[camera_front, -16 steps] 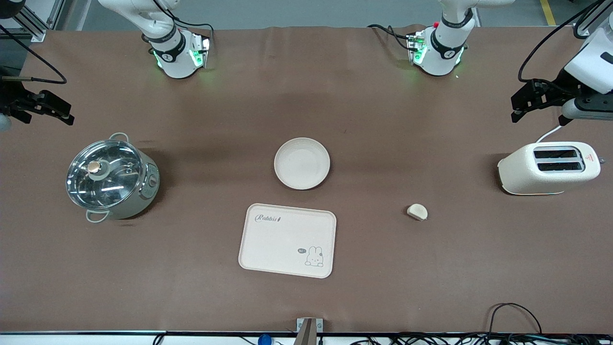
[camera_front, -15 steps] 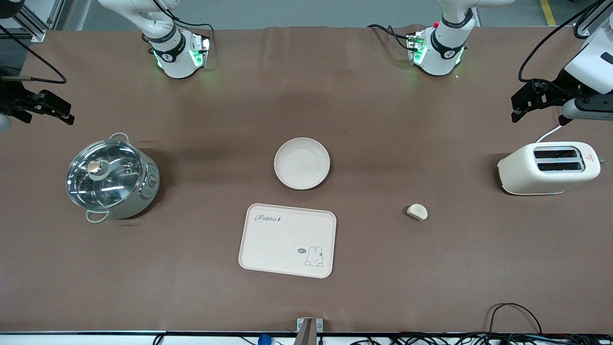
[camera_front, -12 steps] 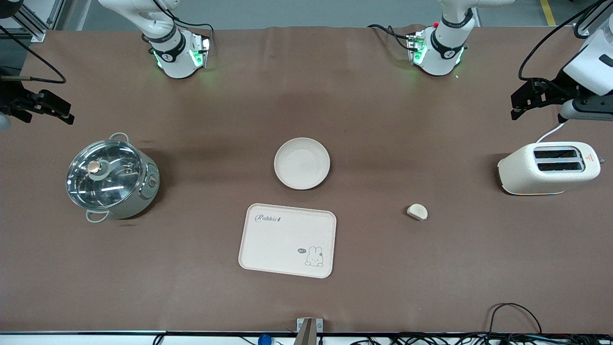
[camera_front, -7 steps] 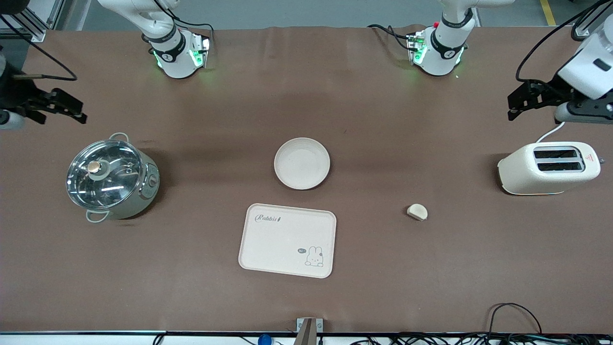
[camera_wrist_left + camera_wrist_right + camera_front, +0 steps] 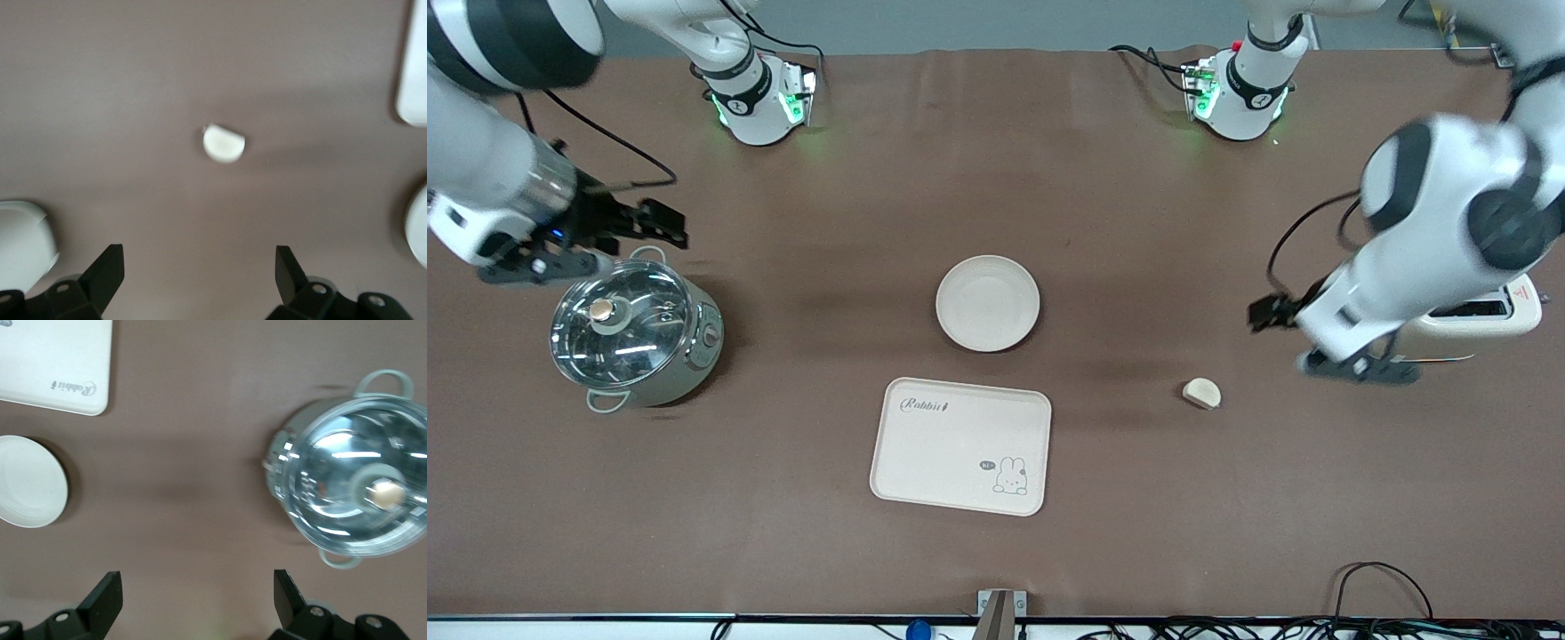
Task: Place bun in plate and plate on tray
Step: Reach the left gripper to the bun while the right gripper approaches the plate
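Note:
The bun (image 5: 1201,392) lies on the brown table toward the left arm's end; it also shows in the left wrist view (image 5: 223,143). The round plate (image 5: 987,302) sits mid-table, empty. The rabbit tray (image 5: 960,446) lies nearer the front camera than the plate, empty. My left gripper (image 5: 1263,314) is open and empty, over the table between the bun and the toaster; its jaws (image 5: 199,265) stand wide apart. My right gripper (image 5: 669,227) is open and empty, over the table beside the pot; the right wrist view (image 5: 198,587) shows the plate (image 5: 30,480) and the tray (image 5: 53,367).
A steel pot with a glass lid (image 5: 633,329) stands at the right arm's end. A cream toaster (image 5: 1516,313) stands at the left arm's end, partly hidden by the left arm. Both arm bases are along the table's back edge.
Both arms swung in from the table's ends. The left gripper came down toward the bun, past the toaster. The right gripper moved in beside the pot. Bun, plate and tray have not moved.

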You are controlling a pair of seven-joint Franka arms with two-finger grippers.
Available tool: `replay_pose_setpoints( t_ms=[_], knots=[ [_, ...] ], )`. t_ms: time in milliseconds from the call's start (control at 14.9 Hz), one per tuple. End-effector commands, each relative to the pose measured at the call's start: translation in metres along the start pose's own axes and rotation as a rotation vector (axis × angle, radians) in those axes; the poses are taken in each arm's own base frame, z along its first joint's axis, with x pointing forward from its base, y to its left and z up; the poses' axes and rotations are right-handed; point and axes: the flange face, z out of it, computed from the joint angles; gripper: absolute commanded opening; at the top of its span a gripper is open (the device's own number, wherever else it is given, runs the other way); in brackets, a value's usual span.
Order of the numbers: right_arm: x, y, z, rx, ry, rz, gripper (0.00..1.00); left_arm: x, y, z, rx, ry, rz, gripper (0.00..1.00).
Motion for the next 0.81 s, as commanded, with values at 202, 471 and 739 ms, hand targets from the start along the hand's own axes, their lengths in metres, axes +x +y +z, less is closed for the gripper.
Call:
replay_pose_setpoints(
  t_ms=[202,471,739],
  knots=[
    [0.049,-0.032,0.097,0.156,-0.011,0.043,1.0,0.018,0.019,0.138,-0.029,0.087,-0.006,1.0],
    [0.038,-0.071,0.167,0.219,0.041,0.059,1.0,-0.004,0.012,0.184,-0.03,0.135,-0.013,1.0],
    [0.018,-0.116,0.218,0.257,0.071,0.059,1.0,-0.01,0.007,0.194,-0.031,0.151,-0.001,0.58]
  ],
)
